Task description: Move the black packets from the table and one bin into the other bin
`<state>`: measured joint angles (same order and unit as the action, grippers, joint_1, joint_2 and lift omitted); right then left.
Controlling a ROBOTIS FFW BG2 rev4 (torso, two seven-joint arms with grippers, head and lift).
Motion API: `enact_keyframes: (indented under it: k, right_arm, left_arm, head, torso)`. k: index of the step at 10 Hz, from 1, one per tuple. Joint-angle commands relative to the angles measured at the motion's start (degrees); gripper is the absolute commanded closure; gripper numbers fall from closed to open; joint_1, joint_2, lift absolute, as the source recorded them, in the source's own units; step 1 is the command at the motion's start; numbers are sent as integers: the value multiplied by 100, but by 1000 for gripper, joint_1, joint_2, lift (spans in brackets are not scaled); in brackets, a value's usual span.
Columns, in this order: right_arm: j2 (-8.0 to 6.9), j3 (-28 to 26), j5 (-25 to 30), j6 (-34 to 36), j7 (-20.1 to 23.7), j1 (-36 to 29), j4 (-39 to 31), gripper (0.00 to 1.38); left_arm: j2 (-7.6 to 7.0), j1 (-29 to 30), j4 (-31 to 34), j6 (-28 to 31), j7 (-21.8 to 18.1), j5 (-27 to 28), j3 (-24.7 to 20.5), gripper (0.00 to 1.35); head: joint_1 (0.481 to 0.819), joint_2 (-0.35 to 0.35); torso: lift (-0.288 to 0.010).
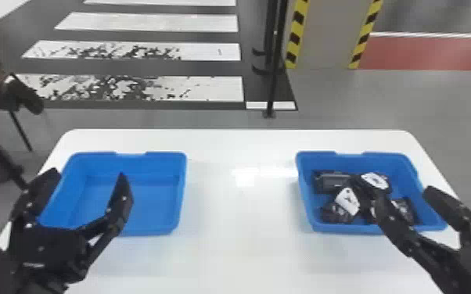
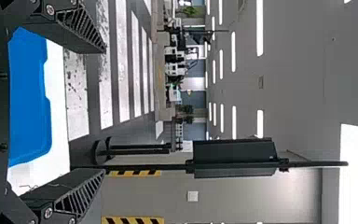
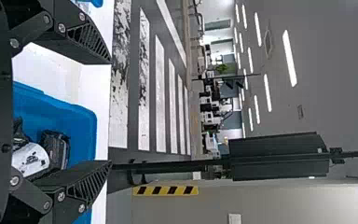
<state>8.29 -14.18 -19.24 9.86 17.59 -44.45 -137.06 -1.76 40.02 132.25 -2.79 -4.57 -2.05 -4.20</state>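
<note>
Black packets (image 1: 331, 182) overlap in one bin (image 1: 344, 228), so our right gripper (image 1: 404, 191), spread apart like our left gripper (image 1: 89, 173), could snag two.

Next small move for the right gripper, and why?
I'd probably ease the right gripper up and back from the right bin, fingers kept apart. Its open fingers hold nothing, the black packets already lie together in that bin, and the left bin shows its blue floor, so the transfer looks done.
</note>
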Motion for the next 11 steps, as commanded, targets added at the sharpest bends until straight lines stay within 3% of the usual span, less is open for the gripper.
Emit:
enact_keyframes:
  k: [1, 11]
  right_arm:
    - [23, 58, -18, 12, -1, 30, -12, 288]
    - [67, 161, -52, 12, -1, 44, -12, 288]
  left_arm:
    - [-17, -37, 1, -87, 0, -23, 20, 125]
    - [-34, -37, -27, -157, -9, -12, 54, 127]
  head:
    - [695, -21]
    - [695, -5]
  torso:
    - [-110]
    - [-110]
